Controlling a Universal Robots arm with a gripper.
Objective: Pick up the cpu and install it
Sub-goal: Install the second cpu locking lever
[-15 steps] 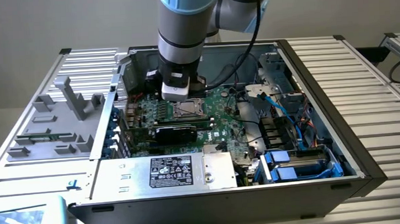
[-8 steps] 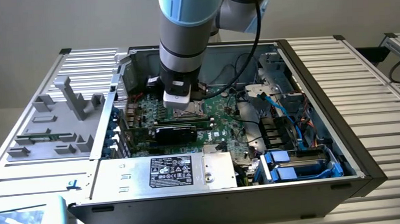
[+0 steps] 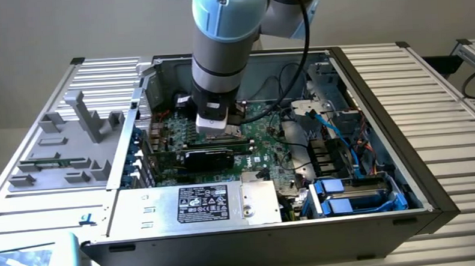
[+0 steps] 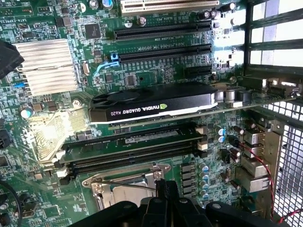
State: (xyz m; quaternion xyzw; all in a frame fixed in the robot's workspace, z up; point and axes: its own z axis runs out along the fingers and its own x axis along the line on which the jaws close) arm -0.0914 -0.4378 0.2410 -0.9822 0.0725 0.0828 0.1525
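My gripper (image 3: 218, 125) hangs low inside the open computer case (image 3: 382, 132), just above the motherboard (image 3: 258, 129) and behind the black graphics card (image 3: 216, 158). In the wrist view its black body (image 4: 165, 210) sits right over the metal socket frame (image 4: 128, 182) with its thin wire lever (image 4: 120, 181). A pale grey-tan surface (image 4: 125, 193) shows inside that frame, partly covered by the gripper; I cannot tell whether it is the cpu. The gripper is shut, and it holds nothing.
Beside the socket lie two long memory slots (image 4: 132, 149), then the NVIDIA card (image 4: 151, 106), a finned heatsink (image 4: 47, 66) and expansion slots (image 4: 163, 30). A labelled silver box (image 3: 200, 205), blue cables (image 3: 334, 135) and drive bays (image 3: 357, 197) crowd the case. A grey fixture (image 3: 69, 140) stands outside it.
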